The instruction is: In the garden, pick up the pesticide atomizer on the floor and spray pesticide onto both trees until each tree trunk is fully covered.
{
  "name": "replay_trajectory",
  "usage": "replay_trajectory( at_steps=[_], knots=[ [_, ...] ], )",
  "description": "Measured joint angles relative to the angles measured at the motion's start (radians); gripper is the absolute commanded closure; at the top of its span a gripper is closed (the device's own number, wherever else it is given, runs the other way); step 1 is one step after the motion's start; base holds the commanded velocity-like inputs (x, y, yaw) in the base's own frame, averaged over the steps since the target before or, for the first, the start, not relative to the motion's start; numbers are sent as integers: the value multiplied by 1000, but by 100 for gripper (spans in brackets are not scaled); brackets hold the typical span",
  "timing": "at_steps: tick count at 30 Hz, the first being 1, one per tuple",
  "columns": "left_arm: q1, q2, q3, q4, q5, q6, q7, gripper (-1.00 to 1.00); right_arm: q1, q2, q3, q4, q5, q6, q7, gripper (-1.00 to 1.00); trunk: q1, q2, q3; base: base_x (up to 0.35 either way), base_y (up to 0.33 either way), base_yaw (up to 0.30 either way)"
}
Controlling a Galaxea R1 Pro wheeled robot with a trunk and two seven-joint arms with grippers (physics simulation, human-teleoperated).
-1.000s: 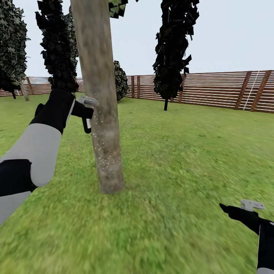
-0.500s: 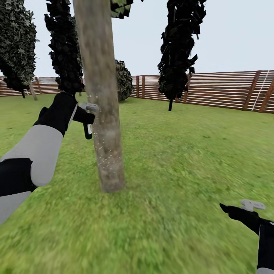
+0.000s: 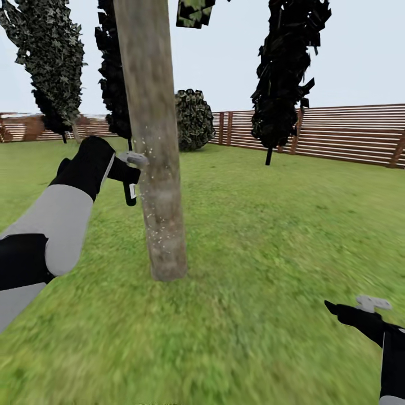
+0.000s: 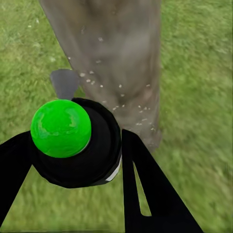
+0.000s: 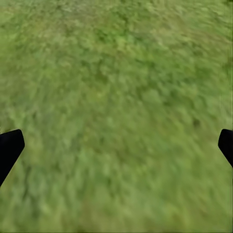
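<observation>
A thick grey-brown tree trunk (image 3: 154, 140) rises from the grass (image 3: 270, 236) just ahead of me, speckled with small white droplets. My left gripper (image 3: 130, 171) is shut on the black pesticide atomizer (image 3: 129, 191), held right beside the trunk's left side. In the left wrist view the atomizer (image 4: 80, 145) shows a round black body with a green ball on it, clamped between my fingers (image 4: 145, 189) and pointing at the dotted trunk (image 4: 116, 63). My right gripper (image 3: 343, 312) hangs low at the right, open over bare grass (image 5: 116, 111), its fingertips (image 5: 9, 148) wide apart.
A brown slatted fence (image 3: 343, 132) rings the lawn at the back. Narrow near-black cypresses (image 3: 284, 79) stand beyond the trunk, with a round dark bush (image 3: 194, 119) just right of it and another leafy tree (image 3: 50, 62) at the far left. Open grass spreads to the right.
The whole view has swung left, so the fence and cypresses slid right in the picture. More white droplets speckle the trunk. Both arms keep their poses.
</observation>
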State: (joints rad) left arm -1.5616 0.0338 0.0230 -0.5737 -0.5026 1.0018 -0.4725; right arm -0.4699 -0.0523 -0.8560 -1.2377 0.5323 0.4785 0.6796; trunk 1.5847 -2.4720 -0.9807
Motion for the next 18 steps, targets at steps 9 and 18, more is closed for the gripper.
replay_trajectory(
  at_steps=[9,18],
  knots=[
    [0,-1,0,0,0,0,0,100,0,-1,0,0,0,0,1,-100,0,0,0,0,-316,152],
    [0,-1,0,0,0,0,0,100,0,-1,0,1,0,0,1,-100,0,0,0,0,-318,2]
  ],
)
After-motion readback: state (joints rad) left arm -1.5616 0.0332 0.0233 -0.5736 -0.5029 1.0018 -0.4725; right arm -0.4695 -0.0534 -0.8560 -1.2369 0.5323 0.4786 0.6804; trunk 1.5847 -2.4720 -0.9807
